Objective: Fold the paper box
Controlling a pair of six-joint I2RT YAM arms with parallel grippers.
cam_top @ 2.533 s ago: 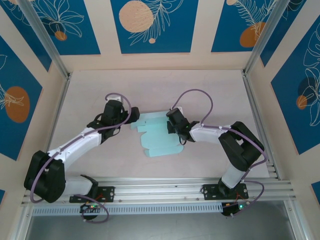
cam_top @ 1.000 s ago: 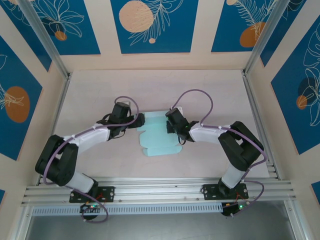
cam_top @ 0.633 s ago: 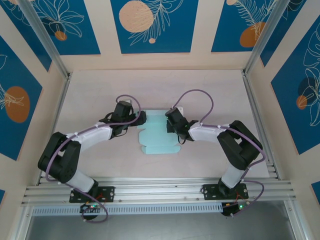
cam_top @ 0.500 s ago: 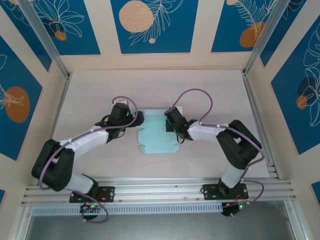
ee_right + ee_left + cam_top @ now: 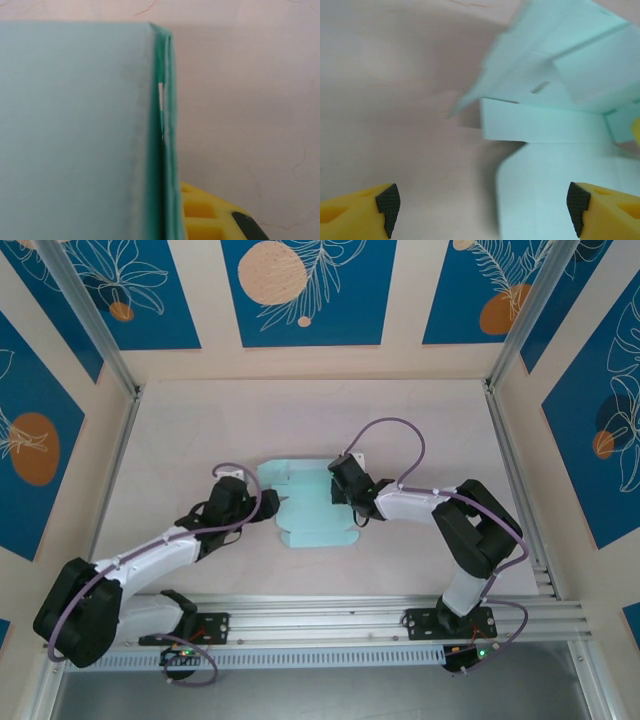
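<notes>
The paper box (image 5: 310, 508) is a pale light-blue card sheet, partly folded, lying mid-table between the two arms. My right gripper (image 5: 341, 491) is shut on its right side wall, and the right wrist view has that doubled card edge (image 5: 167, 145) standing upright against a yellow finger (image 5: 205, 215). My left gripper (image 5: 263, 505) is open just off the sheet's left edge, touching nothing. From the left wrist, its black pads (image 5: 387, 207) stand wide apart, over bare table on the left and a flat flap (image 5: 555, 190) on the right. A raised, tilted flap (image 5: 555, 45) lies beyond.
Pale pink table (image 5: 200, 430) runs left and behind the sheet. Patterned walls with aluminium posts (image 5: 505, 350) close the sides and back. A metal rail (image 5: 320, 620) carries both arm bases at the near edge. The right arm's purple cable (image 5: 385, 430) loops above the sheet.
My left gripper has drawn back toward the near left, off the sheet's left side, and its jaws have narrowed a little. The back-left flap is now uncovered. The right arm has held still.
</notes>
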